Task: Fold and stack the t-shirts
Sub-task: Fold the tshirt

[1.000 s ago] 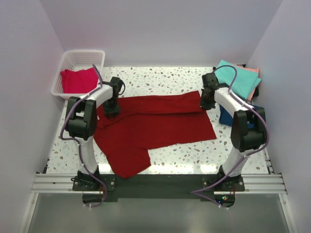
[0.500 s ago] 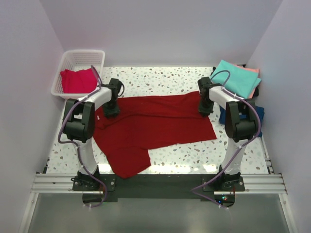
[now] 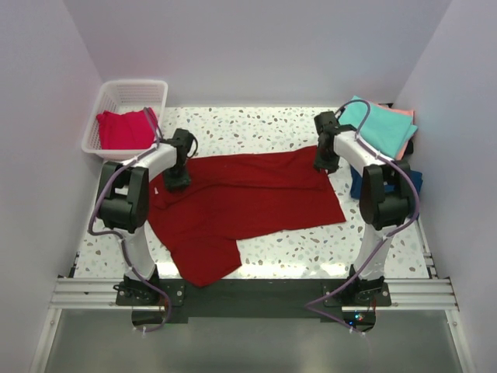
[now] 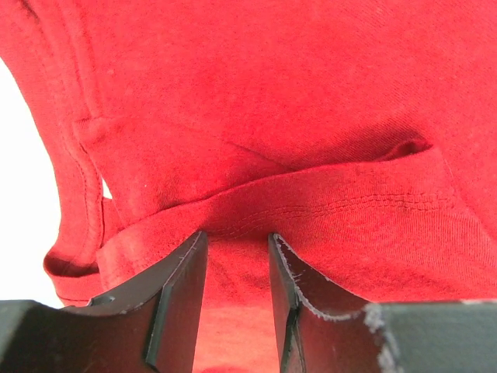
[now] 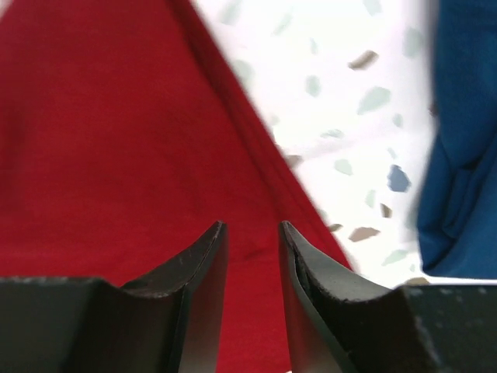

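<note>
Left gripper [image 4: 237, 237]: fingers standing a bit apart, fold of dark red t-shirt [image 3: 248, 194] bunching right at tips. Cannot tell if pinching it. Shirt lying under gripper, spreading out to its right.

Right gripper [image 5: 252, 227]: fingers parted, holding nothing, hovering over same shirt's edge. View looking blurry. Navy t-shirt [image 5: 458, 155] lying just right of it, getting cut off. Teal t-shirt [image 3: 384, 126] sitting beyond gripper, hiding most of salmon pink t-shirt [image 3: 402, 113].

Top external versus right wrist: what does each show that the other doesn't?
Only the top external view: the white basket holding a pinkish-red shirt, the teal shirt, the left tool. Only the right wrist view: the right tool with its jaws apart, nothing between them. Both: the dark red shirt, the navy shirt, the speckled table.
</note>
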Action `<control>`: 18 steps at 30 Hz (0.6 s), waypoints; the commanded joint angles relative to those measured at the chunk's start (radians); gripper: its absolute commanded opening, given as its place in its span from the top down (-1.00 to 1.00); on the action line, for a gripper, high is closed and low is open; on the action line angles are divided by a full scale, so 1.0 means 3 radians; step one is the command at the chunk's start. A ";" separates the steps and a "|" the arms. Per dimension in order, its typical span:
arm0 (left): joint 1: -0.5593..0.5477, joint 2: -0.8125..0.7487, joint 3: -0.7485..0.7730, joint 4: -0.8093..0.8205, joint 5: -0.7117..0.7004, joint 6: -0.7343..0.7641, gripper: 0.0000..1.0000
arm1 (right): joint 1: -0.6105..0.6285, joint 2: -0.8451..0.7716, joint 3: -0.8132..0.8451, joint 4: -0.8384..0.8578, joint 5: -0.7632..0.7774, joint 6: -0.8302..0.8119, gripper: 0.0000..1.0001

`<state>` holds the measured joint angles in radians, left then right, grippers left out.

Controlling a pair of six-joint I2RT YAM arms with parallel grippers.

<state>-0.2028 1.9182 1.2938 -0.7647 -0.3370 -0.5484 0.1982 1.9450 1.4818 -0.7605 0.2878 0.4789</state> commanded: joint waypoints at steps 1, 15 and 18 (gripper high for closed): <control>-0.0025 -0.0120 -0.0186 -0.0136 0.0085 0.0115 0.14 | 0.0203 0.0153 0.0484 0.0142 -0.0162 0.0035 0.27; -0.0020 -0.0274 0.0202 0.0095 0.0152 0.0289 0.02 | 0.0423 0.1283 0.1584 0.0035 -0.0356 -0.0042 0.21; -0.0020 -0.0294 0.0269 0.0151 0.0198 0.0299 -0.05 | 0.0418 0.1422 0.1738 -0.0052 -0.0295 -0.0037 0.20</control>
<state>-0.2054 1.8671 1.3087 -0.7635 -0.2955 -0.4839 0.3363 2.3196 1.9408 -0.7391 0.1871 0.4706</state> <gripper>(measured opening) 0.505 0.395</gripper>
